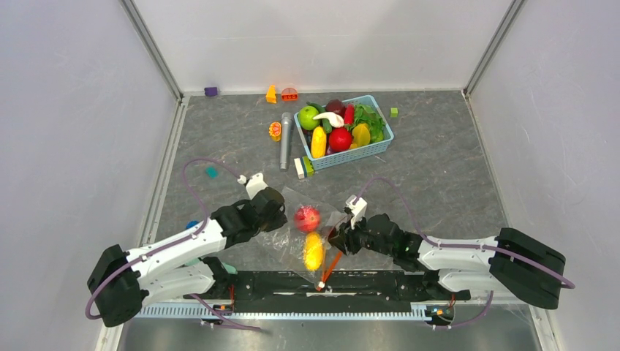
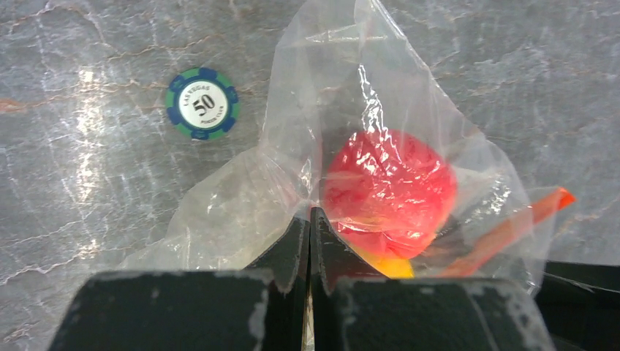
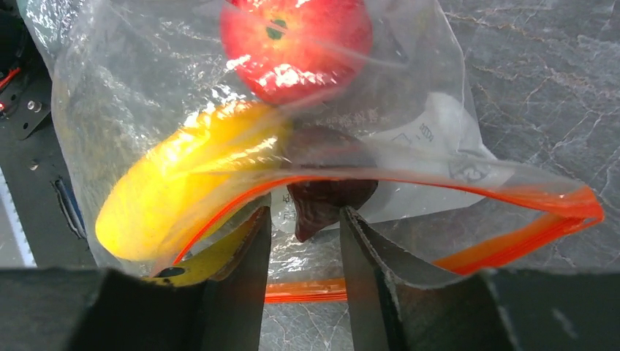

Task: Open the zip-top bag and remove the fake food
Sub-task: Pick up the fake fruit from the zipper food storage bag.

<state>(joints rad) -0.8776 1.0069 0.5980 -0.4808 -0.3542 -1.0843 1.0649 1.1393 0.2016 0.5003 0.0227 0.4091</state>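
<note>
The clear zip-top bag [image 1: 292, 235] lies between my two grippers, its orange-red zip strip [image 1: 330, 265] open at the near right. Inside it are a red round fruit [image 1: 308, 218], a yellow mango-like piece [image 1: 313, 251] and a dark maroon piece [image 3: 329, 197]. My left gripper [image 1: 275, 213] is shut on a fold of the bag film [image 2: 248, 197], right beside the red fruit [image 2: 387, 190]. My right gripper [image 3: 303, 213] is open with its fingers inside the bag mouth. The maroon piece's tip sits between its fingertips [image 3: 257, 223], and the zip strip [image 3: 512, 201] runs above and below them.
A light-blue basket [image 1: 358, 155] of toy produce stands at the back. A grey cylinder [image 1: 286, 139], an orange slice [image 1: 275, 130] and small blocks lie left of it. A green poker chip [image 2: 202, 103] lies left of the bag. The black base rail [image 1: 292, 281] runs along the near edge.
</note>
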